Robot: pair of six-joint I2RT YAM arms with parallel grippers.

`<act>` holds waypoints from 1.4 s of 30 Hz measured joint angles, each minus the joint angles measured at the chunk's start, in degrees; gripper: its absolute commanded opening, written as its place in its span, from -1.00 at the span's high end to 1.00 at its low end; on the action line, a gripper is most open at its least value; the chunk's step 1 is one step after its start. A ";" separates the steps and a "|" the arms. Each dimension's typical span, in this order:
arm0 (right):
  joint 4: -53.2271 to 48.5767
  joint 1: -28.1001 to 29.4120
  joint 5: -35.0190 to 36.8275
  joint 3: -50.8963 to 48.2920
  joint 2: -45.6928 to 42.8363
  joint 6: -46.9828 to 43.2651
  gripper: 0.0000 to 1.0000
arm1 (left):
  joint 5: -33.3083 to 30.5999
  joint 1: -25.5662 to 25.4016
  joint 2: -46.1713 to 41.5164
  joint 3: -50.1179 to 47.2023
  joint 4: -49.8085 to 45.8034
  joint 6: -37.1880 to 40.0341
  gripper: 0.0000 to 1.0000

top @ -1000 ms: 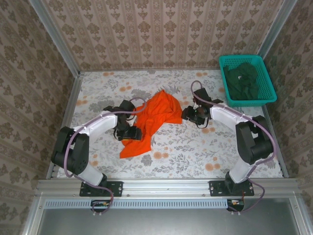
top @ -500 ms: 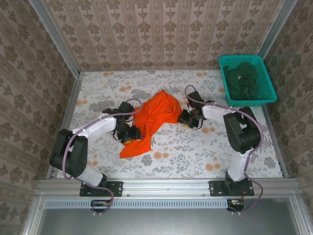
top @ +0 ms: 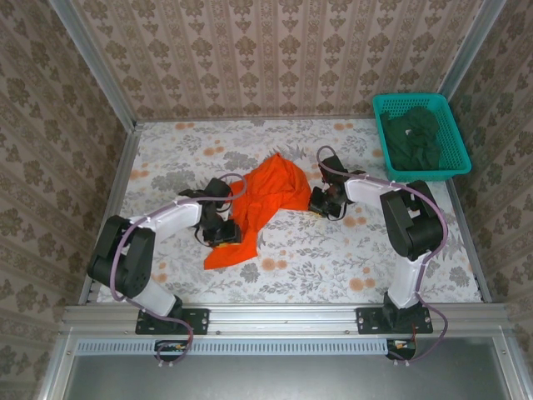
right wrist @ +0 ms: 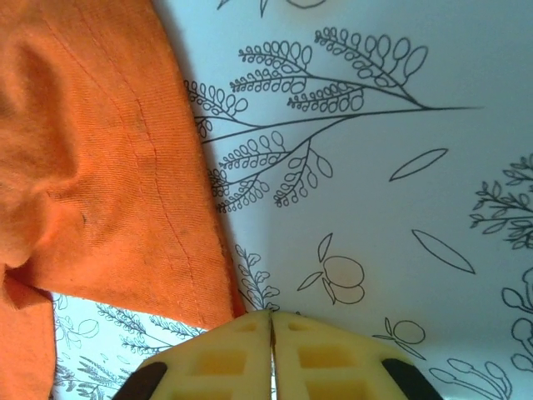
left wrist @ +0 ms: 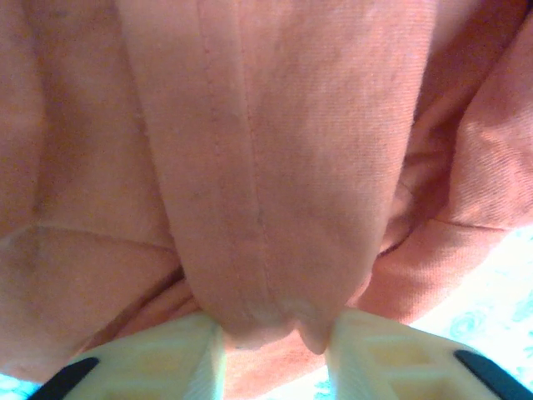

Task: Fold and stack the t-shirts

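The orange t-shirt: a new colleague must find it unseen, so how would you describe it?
On the flower-printed table, look to the middle. A crumpled t-shirt lies there, a fold of it between my left gripper's fingers. It alone is bright orange; the other shirts are dark green and bunched in the teal basket at the far right corner.

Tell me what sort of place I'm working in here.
Probably a staged test booth rather than a real room: wallpapered panels set in a metal frame, a floral-covered table, and a mounting rail along its near edge.
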 measured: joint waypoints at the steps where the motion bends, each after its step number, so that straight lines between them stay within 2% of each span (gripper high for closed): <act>1: -0.07 0.00 0.00 0.04 0.00 -0.26 0.85 | -0.07 0.04 0.20 0.02 0.11 0.57 0.54; 4: -0.04 0.00 0.00 0.07 0.00 -0.87 0.92 | -0.35 0.13 1.01 0.33 0.13 1.73 0.78; 8: -0.02 0.00 0.02 0.07 0.00 -1.03 1.00 | -0.76 0.74 1.25 2.16 -1.07 3.37 0.97; 16: 0.31 0.02 0.07 -0.02 -0.13 -0.98 1.00 | -5.31 0.85 -0.90 8.68 -3.96 6.47 1.00; 22: 4.52 0.24 0.20 -3.10 -1.81 0.39 0.57 | -8.92 0.85 -5.64 9.42 -4.96 7.37 1.00; 25: 7.02 0.63 0.17 -4.37 -2.64 1.07 0.47 | -10.67 0.85 -7.39 9.42 -5.07 7.80 1.00; 29: 8.39 0.74 0.11 -4.94 -2.86 2.23 0.45 | -12.02 1.09 -8.92 9.42 -5.07 8.39 1.00; 33: 9.07 0.72 -0.04 -5.31 -2.93 3.58 0.50 | -12.57 1.18 -9.11 9.44 -5.09 8.76 1.00; 42: 17.29 0.59 -0.20 -12.66 -7.76 5.44 0.43 | -13.42 1.18 -9.11 10.16 -5.53 9.94 1.00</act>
